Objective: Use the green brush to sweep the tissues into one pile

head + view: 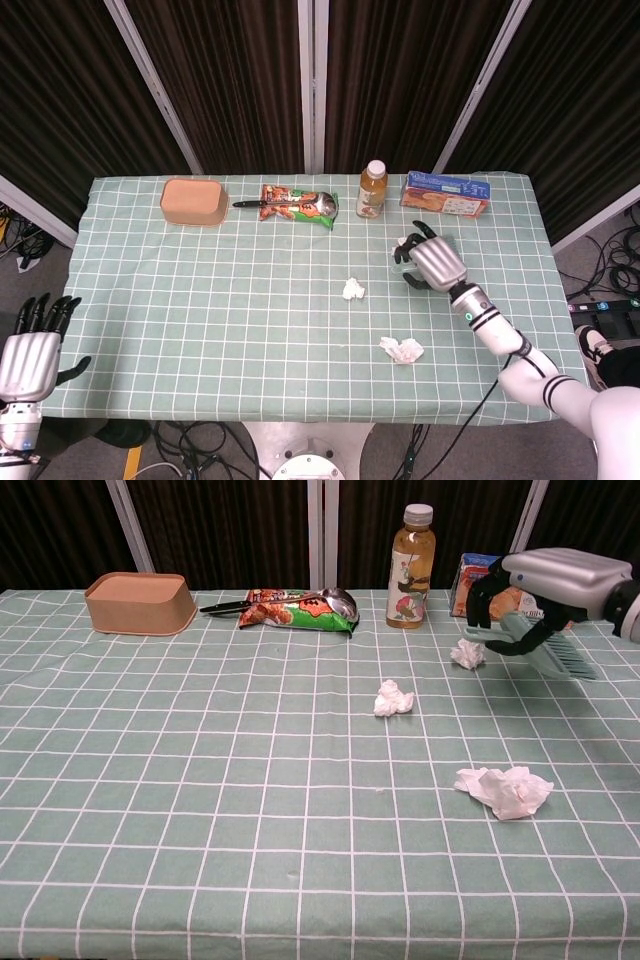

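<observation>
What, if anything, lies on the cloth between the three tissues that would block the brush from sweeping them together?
Nothing visible does. The right hand holds the green brush lifted above the far tissue. Only bare cloth lies between it, the middle tissue and the near tissue. The bottle stands behind them.
</observation>
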`<move>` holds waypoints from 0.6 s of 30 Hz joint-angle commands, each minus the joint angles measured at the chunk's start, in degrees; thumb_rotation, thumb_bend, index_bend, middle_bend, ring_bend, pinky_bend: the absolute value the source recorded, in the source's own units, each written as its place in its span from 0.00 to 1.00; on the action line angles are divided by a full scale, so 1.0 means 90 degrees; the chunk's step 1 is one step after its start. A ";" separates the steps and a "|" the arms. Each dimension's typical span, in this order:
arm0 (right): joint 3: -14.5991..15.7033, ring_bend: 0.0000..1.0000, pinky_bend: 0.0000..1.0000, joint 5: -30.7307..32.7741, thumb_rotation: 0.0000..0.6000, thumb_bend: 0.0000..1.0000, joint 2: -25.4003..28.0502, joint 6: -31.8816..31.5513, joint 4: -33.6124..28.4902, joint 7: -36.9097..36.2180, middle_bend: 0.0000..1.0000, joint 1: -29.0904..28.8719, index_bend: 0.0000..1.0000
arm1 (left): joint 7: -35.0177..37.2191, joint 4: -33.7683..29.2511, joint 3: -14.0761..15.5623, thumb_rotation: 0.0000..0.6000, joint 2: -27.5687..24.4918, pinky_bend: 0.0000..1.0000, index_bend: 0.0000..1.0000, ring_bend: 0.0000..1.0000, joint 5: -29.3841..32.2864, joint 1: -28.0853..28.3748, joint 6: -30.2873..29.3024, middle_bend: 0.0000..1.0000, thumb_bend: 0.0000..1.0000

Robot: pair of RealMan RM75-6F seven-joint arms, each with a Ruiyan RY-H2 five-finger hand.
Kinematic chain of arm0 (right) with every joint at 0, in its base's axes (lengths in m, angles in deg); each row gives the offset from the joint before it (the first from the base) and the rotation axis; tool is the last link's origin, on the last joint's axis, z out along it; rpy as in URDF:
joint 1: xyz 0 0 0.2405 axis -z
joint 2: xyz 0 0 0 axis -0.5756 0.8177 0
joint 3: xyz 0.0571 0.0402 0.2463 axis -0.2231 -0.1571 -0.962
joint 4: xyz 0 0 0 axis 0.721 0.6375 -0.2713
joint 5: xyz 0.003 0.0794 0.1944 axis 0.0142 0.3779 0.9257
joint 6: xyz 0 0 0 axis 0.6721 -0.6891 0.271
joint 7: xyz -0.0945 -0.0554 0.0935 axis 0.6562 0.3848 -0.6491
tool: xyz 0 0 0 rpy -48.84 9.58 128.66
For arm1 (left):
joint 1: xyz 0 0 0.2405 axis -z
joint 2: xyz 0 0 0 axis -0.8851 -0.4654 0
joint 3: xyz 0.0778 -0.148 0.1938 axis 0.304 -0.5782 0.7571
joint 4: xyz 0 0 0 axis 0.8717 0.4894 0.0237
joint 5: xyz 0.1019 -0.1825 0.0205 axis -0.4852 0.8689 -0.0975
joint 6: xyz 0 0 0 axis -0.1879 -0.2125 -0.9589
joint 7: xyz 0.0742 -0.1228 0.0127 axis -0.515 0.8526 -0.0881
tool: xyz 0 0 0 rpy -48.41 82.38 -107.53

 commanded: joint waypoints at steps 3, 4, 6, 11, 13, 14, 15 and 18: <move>0.0131 0.30 0.13 -0.0583 1.00 0.36 -0.0581 -0.0209 0.1543 -0.1653 0.62 -0.0730 0.72 | -0.0154 -0.0176 0.0008 1.00 -0.0077 0.00 0.12 0.00 0.0052 -0.0042 -0.0044 0.12 0.16; 0.0162 0.30 0.13 -0.0615 1.00 0.36 -0.0695 -0.0191 0.1754 -0.1792 0.62 -0.0801 0.72 | -0.0180 -0.0209 0.0011 1.00 -0.0090 0.00 0.12 0.00 0.0060 -0.0050 -0.0052 0.12 0.16; 0.0242 0.30 0.14 -0.0665 1.00 0.36 -0.0946 -0.0085 0.2220 -0.2077 0.62 -0.0953 0.72 | -0.0236 -0.0281 0.0010 1.00 -0.0121 0.00 0.12 0.00 0.0074 -0.0061 -0.0065 0.12 0.16; 0.0443 0.30 0.14 -0.0715 1.00 0.36 -0.1482 0.0267 0.3140 -0.2727 0.62 -0.1217 0.72 | -0.0402 -0.0457 0.0002 1.00 -0.0188 0.00 0.12 0.00 0.0116 -0.0087 -0.0112 0.12 0.16; 0.0524 0.30 0.14 -0.0740 1.00 0.36 -0.1648 0.0387 0.3388 -0.2936 0.62 -0.1289 0.72 | -0.0464 -0.0519 0.0000 1.00 -0.0205 0.00 0.12 0.00 0.0116 -0.0099 -0.0144 0.12 0.16; 0.0590 0.30 0.14 -0.0772 1.00 0.36 -0.1757 0.0438 0.3553 -0.3031 0.62 -0.1325 0.72 | -0.0500 -0.0555 -0.0002 1.00 -0.0210 0.00 0.12 0.00 0.0123 -0.0108 -0.0160 0.12 0.16; 0.0641 0.30 0.14 -0.0798 1.00 0.37 -0.1839 0.0471 0.3672 -0.3090 0.62 -0.1344 0.72 | -0.0525 -0.0580 -0.0002 1.00 -0.0215 0.00 0.12 0.00 0.0132 -0.0114 -0.0168 0.12 0.16; 0.0740 0.30 0.14 -0.0819 1.00 0.37 -0.2096 0.0482 0.3991 -0.3314 0.62 -0.1350 0.72 | -0.0601 -0.0651 -0.0002 1.00 -0.0238 0.00 0.12 0.00 0.0160 -0.0126 -0.0179 0.12 0.16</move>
